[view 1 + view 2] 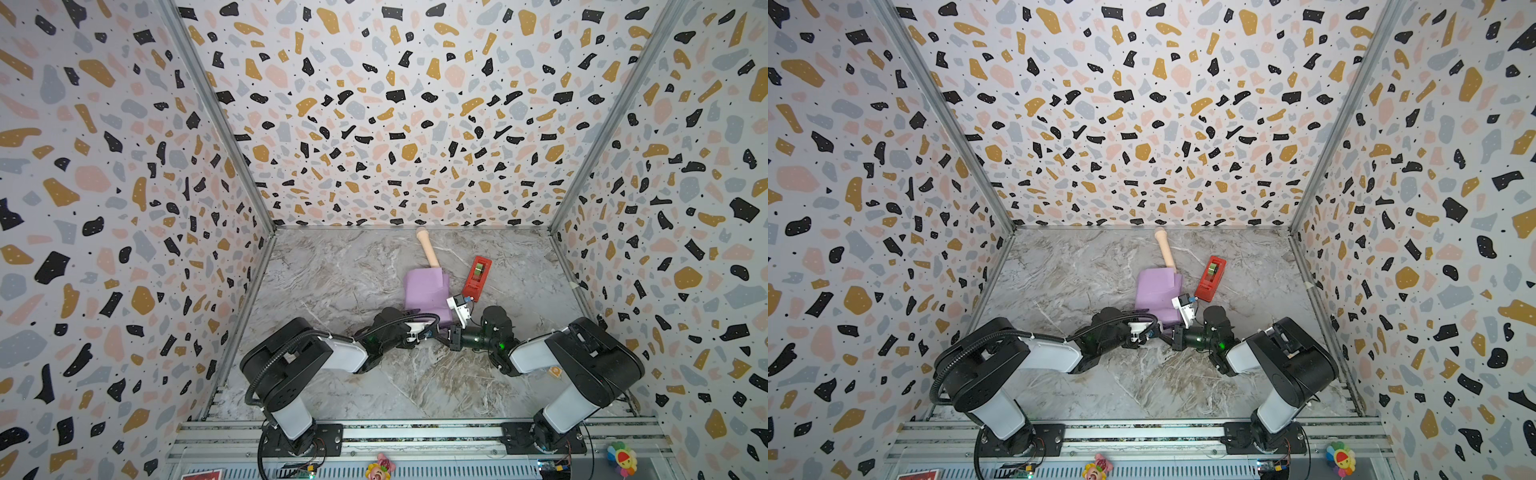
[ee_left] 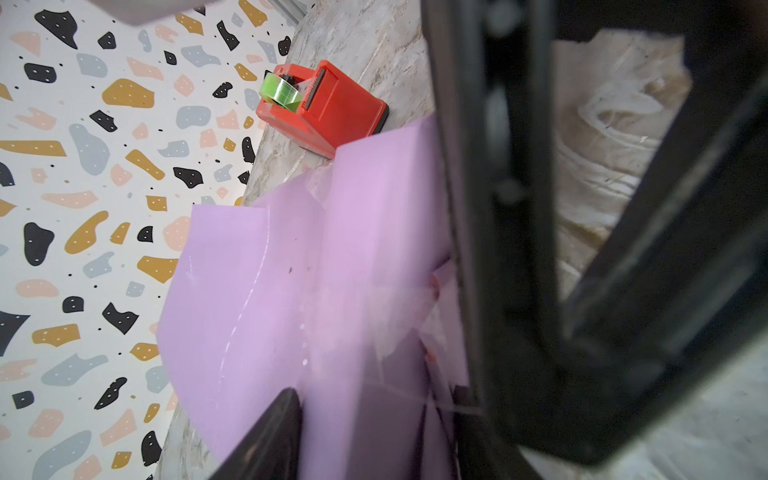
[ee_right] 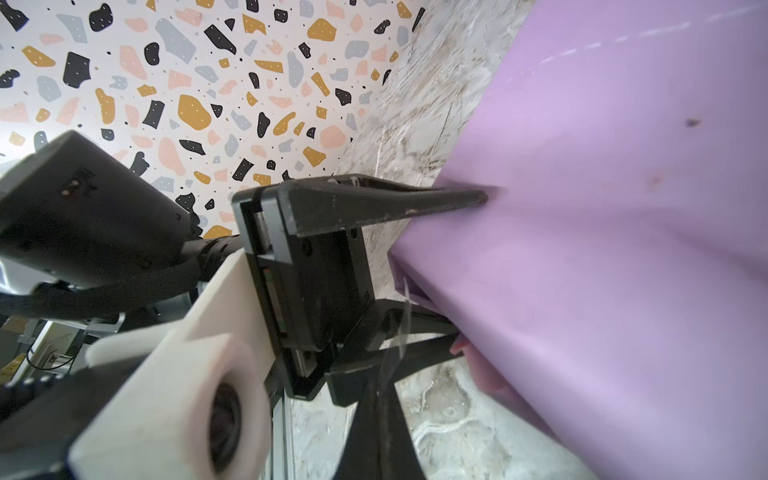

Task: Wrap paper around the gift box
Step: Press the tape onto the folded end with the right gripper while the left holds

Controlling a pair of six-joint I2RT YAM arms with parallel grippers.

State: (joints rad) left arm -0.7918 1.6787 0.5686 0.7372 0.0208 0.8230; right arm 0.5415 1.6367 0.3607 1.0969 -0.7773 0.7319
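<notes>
The paper (image 1: 424,291) (image 1: 1156,291) lies lilac side out, folded into a boxy bundle at mid-table. A bit of its pink face (image 3: 461,345) shows at the near edge. The gift box itself is hidden inside. My left gripper (image 1: 432,330) (image 3: 469,262) is part open at the bundle's near edge. The lilac sheet fills the gap between its jaws (image 2: 376,395). My right gripper (image 1: 448,332) (image 3: 384,374) is shut right beside it, pinching a strip of clear tape (image 3: 401,328).
A red tape dispenser (image 1: 477,276) (image 2: 324,104) with a green roll stands just right of the bundle. A beige toy microphone (image 1: 428,249) lies behind it toward the back wall. Patterned walls close in three sides of the marble table (image 1: 332,282).
</notes>
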